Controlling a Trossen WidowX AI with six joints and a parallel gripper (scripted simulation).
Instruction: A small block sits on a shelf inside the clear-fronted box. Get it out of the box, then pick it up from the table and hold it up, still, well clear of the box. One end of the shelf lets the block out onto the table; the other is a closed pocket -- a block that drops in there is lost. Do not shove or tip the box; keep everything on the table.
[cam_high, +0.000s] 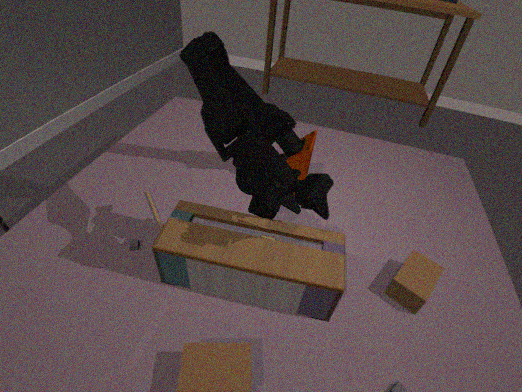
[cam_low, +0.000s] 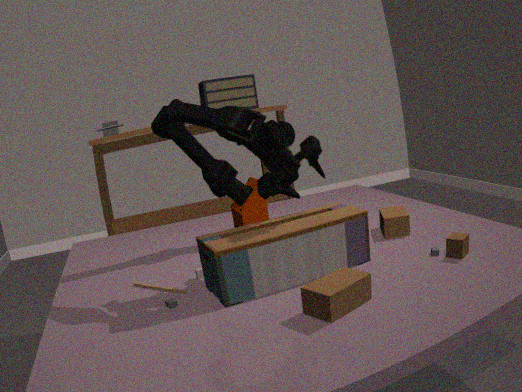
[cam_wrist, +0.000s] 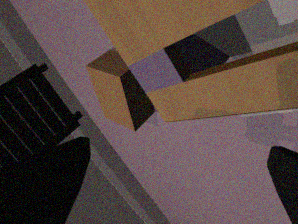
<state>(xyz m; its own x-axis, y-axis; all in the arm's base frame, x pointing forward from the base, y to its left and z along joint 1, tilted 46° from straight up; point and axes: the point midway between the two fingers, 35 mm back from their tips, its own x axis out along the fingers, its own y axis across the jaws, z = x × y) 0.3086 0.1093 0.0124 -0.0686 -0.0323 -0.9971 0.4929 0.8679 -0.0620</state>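
Note:
The box stands upright, with a wooden top slotted lengthwise, a pale clear front, a teal end and a purple end. My gripper is open and empty, tilted above and behind the box toward its purple end. I cannot make out a block on the shelf through the front or the slot. A small grey cube lies on the table beyond the teal end; I cannot tell whether it is the task's block.
A thin stick lies near the teal end. A wooden block stands beyond the purple end. Another wooden block lies before the box. A smaller wooden block and grey piece are farther right.

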